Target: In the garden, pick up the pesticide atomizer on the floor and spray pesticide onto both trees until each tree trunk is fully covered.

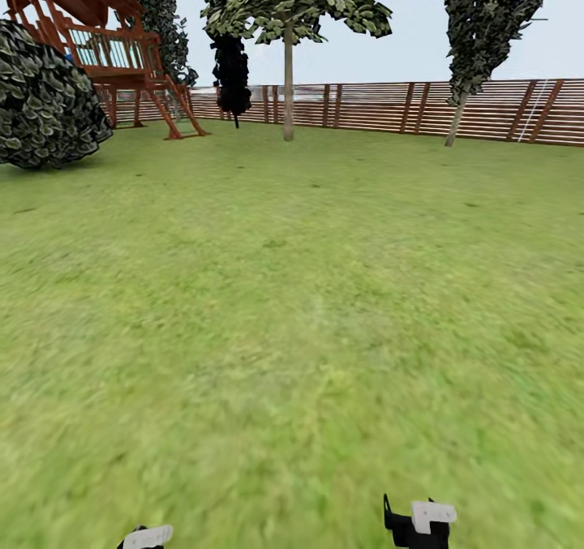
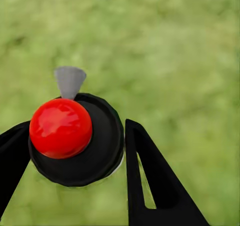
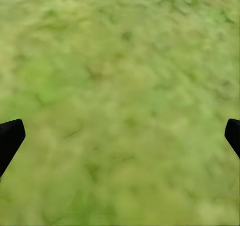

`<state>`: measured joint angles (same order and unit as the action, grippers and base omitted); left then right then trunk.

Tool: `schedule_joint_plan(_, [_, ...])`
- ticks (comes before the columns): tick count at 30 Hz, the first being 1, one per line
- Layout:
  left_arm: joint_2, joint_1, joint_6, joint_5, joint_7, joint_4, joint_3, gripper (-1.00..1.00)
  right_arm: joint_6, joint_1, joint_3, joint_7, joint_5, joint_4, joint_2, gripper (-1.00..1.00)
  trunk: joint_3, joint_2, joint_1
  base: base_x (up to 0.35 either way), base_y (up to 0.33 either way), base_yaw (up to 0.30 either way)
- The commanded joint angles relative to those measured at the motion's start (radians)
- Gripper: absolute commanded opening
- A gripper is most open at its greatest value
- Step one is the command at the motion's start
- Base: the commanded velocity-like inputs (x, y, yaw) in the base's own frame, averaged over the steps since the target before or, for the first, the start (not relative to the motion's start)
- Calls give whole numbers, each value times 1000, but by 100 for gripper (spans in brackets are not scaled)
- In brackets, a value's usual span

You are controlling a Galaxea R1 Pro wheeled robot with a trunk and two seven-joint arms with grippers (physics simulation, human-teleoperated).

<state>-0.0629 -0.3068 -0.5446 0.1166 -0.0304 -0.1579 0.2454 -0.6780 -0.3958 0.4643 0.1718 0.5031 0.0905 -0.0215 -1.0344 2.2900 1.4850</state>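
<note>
The pesticide atomizer (image 2: 95, 156), a dark round bottle with a red top and a grey nozzle, sits between the two black fingers of my left gripper (image 2: 75, 143), which is shut on it above the grass. At the head view's lower edge the left gripper (image 1: 146, 538) barely shows. My right gripper (image 1: 420, 525) hangs beside it; in its wrist view the right gripper (image 3: 122, 133) is open over bare grass. Far across the lawn by the fence stand two trees: one with a straight pale trunk (image 1: 288, 87), another with a leaning trunk (image 1: 457, 123).
The green lawn (image 1: 292, 314) stretches ahead to a red-brown slatted fence (image 1: 389, 107). A wooden play tower (image 1: 113, 54) and a large round bush (image 1: 45, 99) stand at the far left. A dark narrow shrub (image 1: 232, 75) rises near the fence.
</note>
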Motion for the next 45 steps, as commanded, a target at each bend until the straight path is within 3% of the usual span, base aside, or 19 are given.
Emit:
schedule_joint_plan(1, [0,0,0,0,0,0,0,-100,0,0,0,0,0,0,0,100,0,0,0,338,0,0])
schedule_joint_plan(45, [0,0,0,0,0,0,-1,-100,0,0,-1,-1,0,-1,0,100,0,0,0,338,0,0])
